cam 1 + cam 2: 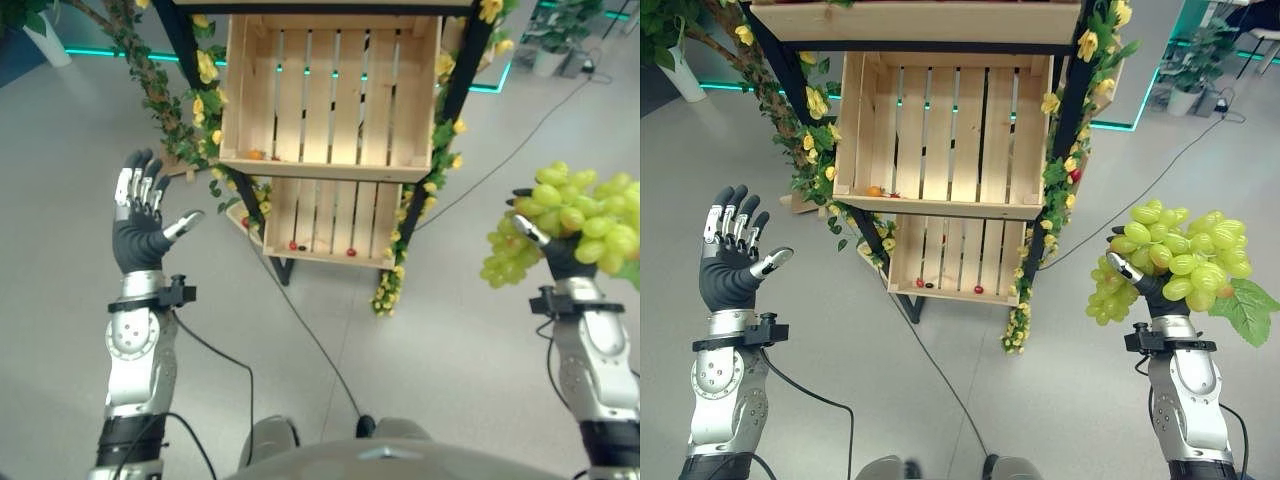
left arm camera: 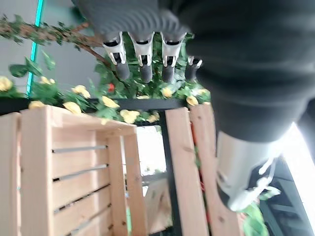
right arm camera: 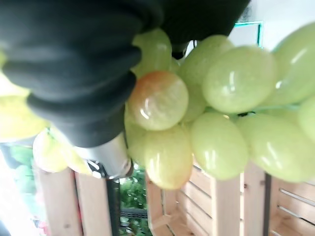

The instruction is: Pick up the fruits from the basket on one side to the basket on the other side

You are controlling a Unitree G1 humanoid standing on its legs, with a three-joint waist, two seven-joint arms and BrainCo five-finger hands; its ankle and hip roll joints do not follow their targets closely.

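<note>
My right hand [image 1: 1160,290] is raised at the right, fingers curled round a big bunch of green grapes [image 1: 1175,250] with a green leaf [image 1: 1247,310]. The grapes [image 3: 221,98] press against the palm in the right wrist view. Straight ahead, a black rack carries two slatted wooden crates tipped toward me. The upper crate [image 1: 320,168] has a small orange fruit [image 1: 255,154] at its lower left corner. The lower crate [image 1: 325,258] contains a few small red fruits [image 1: 351,252]. My left hand [image 1: 140,235] is held up at the left, empty, with fingers [image 2: 142,54] straight and spread.
Vines with yellow flowers [image 1: 205,65] wind round the rack's black posts [image 1: 462,70]. A third crate's edge [image 1: 920,20] tops the rack. A white pot [image 1: 685,70] stands at the far left, and a potted plant [image 1: 1190,80] at the far right, on grey floor.
</note>
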